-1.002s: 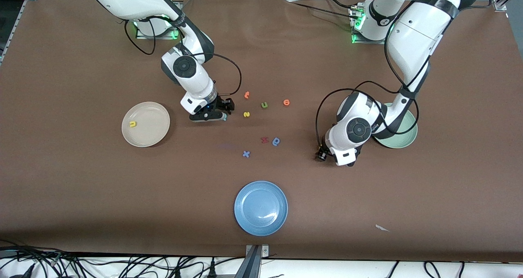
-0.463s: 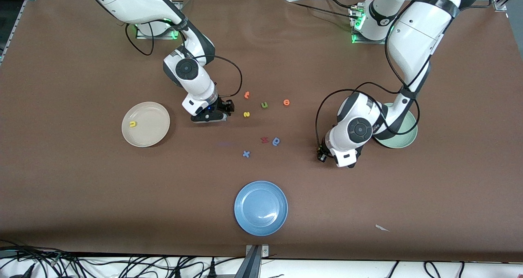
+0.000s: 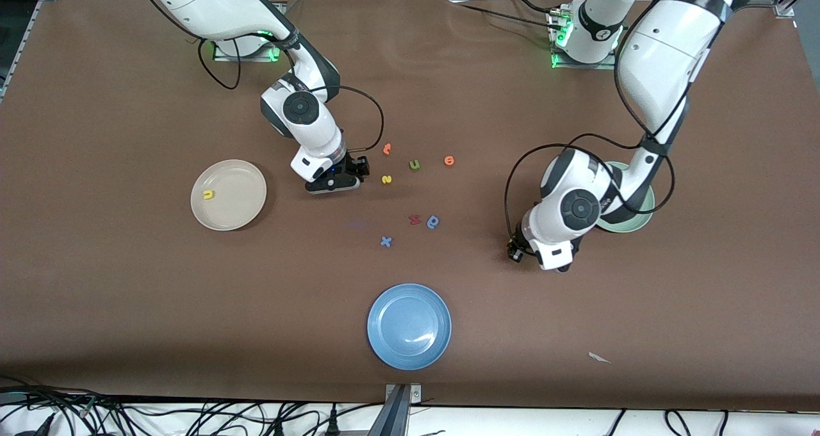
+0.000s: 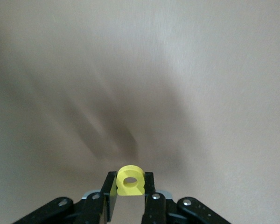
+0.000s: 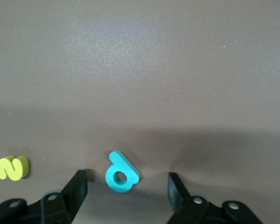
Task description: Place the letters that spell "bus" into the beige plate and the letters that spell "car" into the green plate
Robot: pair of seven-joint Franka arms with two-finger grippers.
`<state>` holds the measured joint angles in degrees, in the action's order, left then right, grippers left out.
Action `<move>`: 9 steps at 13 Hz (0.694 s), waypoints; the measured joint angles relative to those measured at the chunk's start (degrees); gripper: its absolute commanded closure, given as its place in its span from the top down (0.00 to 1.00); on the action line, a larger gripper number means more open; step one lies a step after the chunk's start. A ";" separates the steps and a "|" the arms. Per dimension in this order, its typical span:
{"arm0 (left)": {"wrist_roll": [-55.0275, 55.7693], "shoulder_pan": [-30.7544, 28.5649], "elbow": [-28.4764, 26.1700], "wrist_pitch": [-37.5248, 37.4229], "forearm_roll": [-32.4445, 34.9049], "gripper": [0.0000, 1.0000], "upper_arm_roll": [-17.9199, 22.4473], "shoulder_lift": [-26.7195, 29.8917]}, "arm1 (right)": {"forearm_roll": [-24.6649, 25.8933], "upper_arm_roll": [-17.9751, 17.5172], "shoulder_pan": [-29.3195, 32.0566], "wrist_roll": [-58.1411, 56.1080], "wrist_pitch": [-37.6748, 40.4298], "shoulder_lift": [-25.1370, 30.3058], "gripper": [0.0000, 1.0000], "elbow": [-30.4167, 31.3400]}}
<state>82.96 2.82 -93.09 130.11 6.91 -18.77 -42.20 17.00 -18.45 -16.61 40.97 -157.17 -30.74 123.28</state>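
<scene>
My left gripper (image 4: 129,177) is shut on the yellow "a" (image 4: 130,189), which stands upright between the fingers over bare table. In the front view that gripper (image 3: 556,262) hangs just beside the green plate (image 3: 634,221), which the left arm partly covers. My right gripper (image 5: 127,177) is open and low, its fingers on either side of the teal "b" (image 5: 121,173) lying flat on the table. The yellow "s" (image 5: 11,168) lies close by. The beige plate (image 3: 238,183) holds the yellow "u" (image 3: 207,194). The right hand (image 3: 333,181) hides the "b" in the front view.
Two orange letters (image 3: 387,148) (image 3: 449,161) and an olive "u" (image 3: 415,164) lie mid-table near the yellow "s" (image 3: 386,179). Nearer the front camera are a red letter (image 3: 414,219), a blue "q" (image 3: 433,221), a blue "x" (image 3: 385,241) and a blue plate (image 3: 409,353).
The left gripper has shut on the yellow "a" and moved a little toward the front camera beside the green plate. The right hand has come down slightly, its fingers narrowing a little.
</scene>
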 measured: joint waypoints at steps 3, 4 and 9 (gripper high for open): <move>-10.92 -4.23 0.20 -9.87 0.00 0.10 -0.05 3.28 | 0.47 0.35 -0.27 0.00 0.00 -0.05 0.73 -0.05; -15.44 -6.01 0.21 -13.90 0.00 0.10 -0.06 4.34 | 0.54 0.36 -0.29 0.00 0.01 -0.05 0.69 -0.05; -35.84 -15.19 -3.74 -23.73 -0.04 0.11 -0.23 10.93 | 1.14 0.60 -0.62 0.00 -0.05 -0.05 0.45 -0.36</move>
<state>47.11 -12.37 -96.82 106.38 6.87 -19.00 -31.27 18.14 -17.85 -17.23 40.97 -157.22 -30.79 122.93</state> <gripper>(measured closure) 0.727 0.441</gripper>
